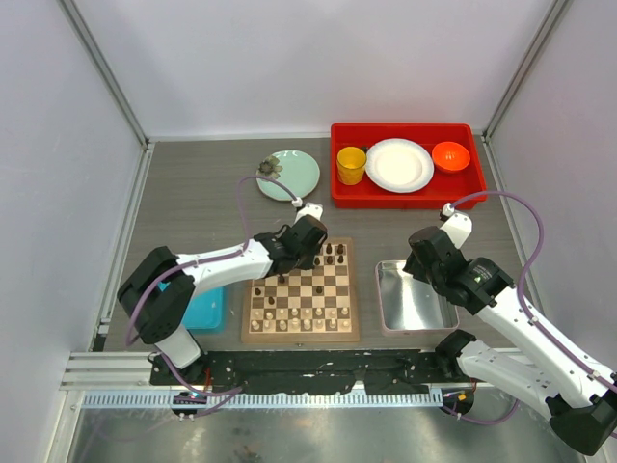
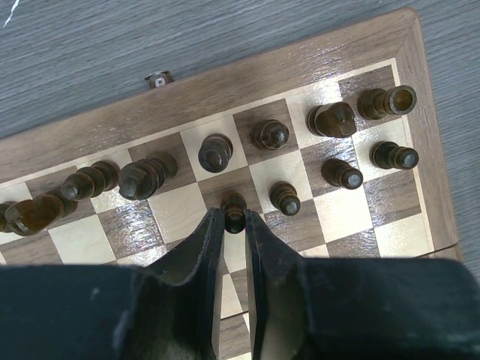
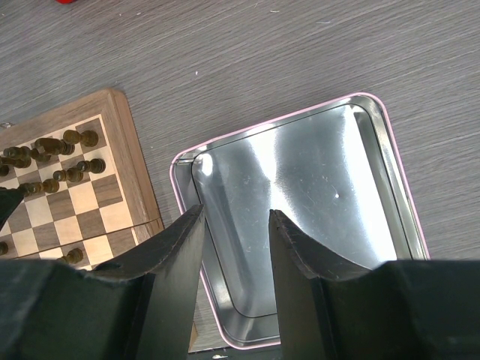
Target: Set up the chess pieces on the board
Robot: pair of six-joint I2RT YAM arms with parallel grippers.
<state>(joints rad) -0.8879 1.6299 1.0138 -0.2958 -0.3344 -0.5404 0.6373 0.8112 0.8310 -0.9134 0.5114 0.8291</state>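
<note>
The board (image 1: 299, 336) lies between the arms, with dark chessmen (image 1: 333, 253) on its far rows and pale chessmen (image 1: 299, 318) on its near rows. My left gripper (image 1: 310, 253) is over the far rows. In the left wrist view it (image 2: 234, 213) is shut on a dark pawn (image 2: 235, 202), over a dark square of the board (image 2: 225, 90), beside another pawn (image 2: 286, 199). I cannot tell whether the pawn touches the square. My right gripper (image 3: 236, 211) is open and empty above the silver tray (image 3: 322, 180). The board's right edge (image 3: 131, 150) shows to its left.
The silver tray (image 1: 415, 299) sits right of the board and a blue tray (image 1: 207, 309) left of it. At the back, a red tray (image 1: 405, 198) holds a yellow cup (image 1: 351, 165), a white plate (image 1: 399, 165) and an orange bowl (image 1: 450, 156). A green plate (image 1: 289, 174) lies beside it.
</note>
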